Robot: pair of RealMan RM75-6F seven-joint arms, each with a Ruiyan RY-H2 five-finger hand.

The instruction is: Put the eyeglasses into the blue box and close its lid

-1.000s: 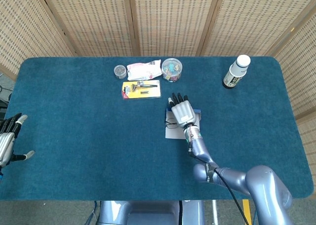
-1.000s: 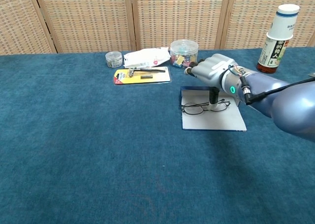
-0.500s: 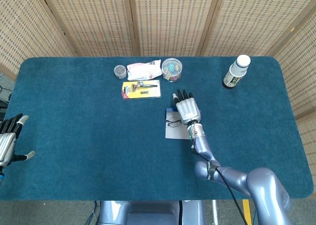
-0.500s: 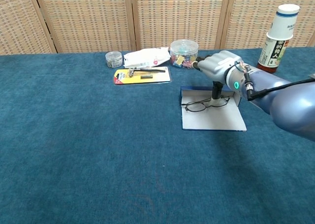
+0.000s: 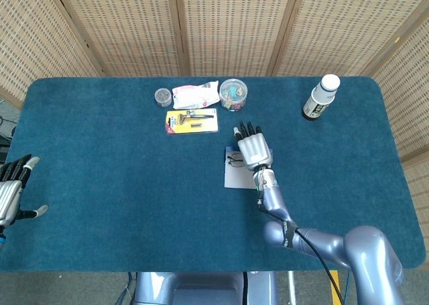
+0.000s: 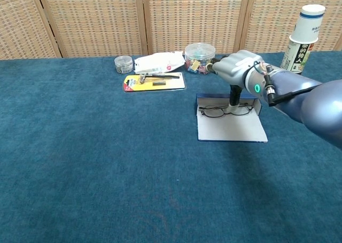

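The blue box (image 6: 255,105) lies open on the table, its white-lined lid (image 6: 232,128) flat toward me. Thin dark-rimmed eyeglasses (image 6: 224,110) lie in the box's far part, level. My right hand (image 6: 239,71) is above them, one dark finger (image 6: 234,95) reaching down to their bridge and touching them. In the head view that right hand (image 5: 253,148) covers most of the box, with the eyeglasses (image 5: 235,161) and the white lid (image 5: 237,177) showing at its left. My left hand (image 5: 10,194) is at the table's left edge, fingers spread, holding nothing.
A tall bottle (image 6: 294,60) stands at the back right. Behind the box are a clear jar of small coloured items (image 6: 200,56), a white packet (image 6: 160,61), a small jar (image 6: 123,64) and a yellow blister pack (image 6: 154,81). A wicker screen backs the table.
My right hand has risen a little; the eyeglasses have barely moved. The left hand has stayed still.
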